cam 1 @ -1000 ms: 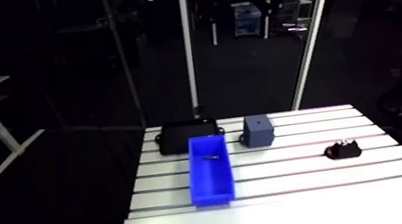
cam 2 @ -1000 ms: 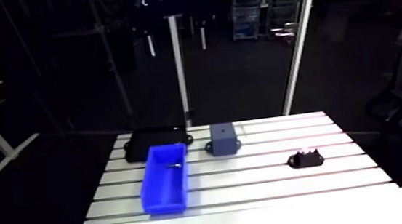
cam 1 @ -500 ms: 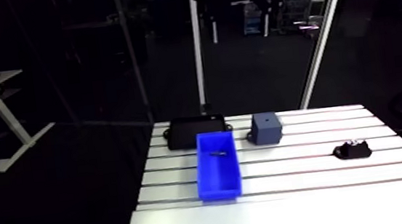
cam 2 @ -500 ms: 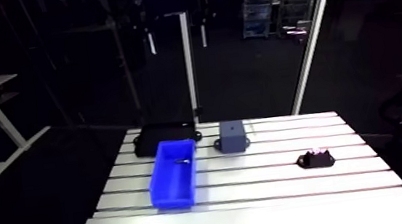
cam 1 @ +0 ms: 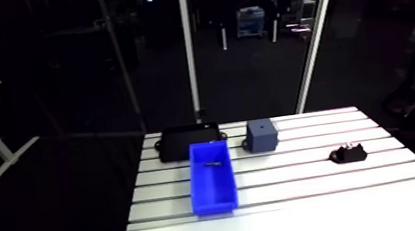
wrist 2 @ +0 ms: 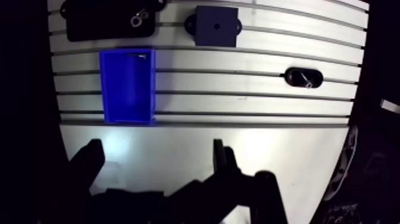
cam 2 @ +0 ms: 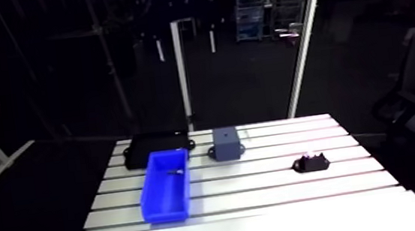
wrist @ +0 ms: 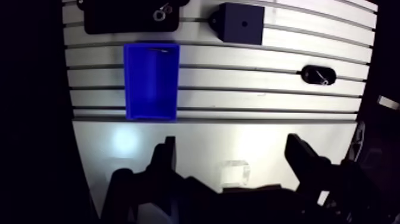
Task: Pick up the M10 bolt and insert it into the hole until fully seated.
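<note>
In the wrist view my gripper (wrist: 233, 156) hangs high over the table's smooth front strip, its fingers (wrist: 166, 158) wide apart and open with nothing between them. Far ahead of it stands a blue bin (wrist: 152, 80), and a small dark bolt (cam 1: 213, 164) lies at the bin's far end. Beyond the bin, a little to its right, sits a dark grey block (wrist: 241, 22) with a small hole in its top face. The arm view shows no gripper.
A flat black plate (wrist: 128, 15) carrying a metal ring lies behind the bin. A small black oval fixture (wrist: 318, 75) sits on the slotted table (wrist: 238, 98) off to the right. The table's edges drop into darkness on both sides.
The arm view has swung sideways and back, so the camera has moved. The bin, block, plate and fixture keep their places on the table.
</note>
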{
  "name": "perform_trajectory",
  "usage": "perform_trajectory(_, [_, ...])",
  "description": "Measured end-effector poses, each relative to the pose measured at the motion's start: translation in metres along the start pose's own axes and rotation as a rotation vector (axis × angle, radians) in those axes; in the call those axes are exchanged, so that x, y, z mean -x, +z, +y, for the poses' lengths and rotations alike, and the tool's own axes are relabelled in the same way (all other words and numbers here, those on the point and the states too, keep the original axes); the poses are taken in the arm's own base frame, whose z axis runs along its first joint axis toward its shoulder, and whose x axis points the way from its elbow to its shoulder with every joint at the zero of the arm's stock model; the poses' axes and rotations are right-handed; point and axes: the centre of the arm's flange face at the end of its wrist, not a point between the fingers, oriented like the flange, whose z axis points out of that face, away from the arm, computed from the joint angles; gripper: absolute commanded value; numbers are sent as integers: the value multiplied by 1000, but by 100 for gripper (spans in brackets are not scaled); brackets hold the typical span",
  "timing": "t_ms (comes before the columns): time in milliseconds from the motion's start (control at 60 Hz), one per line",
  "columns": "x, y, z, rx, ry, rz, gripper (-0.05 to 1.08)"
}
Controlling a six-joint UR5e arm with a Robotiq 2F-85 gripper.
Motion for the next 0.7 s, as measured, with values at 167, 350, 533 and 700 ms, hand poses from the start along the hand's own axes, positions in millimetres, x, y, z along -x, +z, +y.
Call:
perform_trajectory(167, [-4, 9, 30, 0, -2, 16, 1])
perform_trajectory(350, [-9, 23, 64, 1, 0, 33, 1])
perform_trajectory(533, [-13, 36, 96, 6, 5, 64, 1])
perform_trajectory(700, [-14, 51, 127, 8, 15, 99, 1])
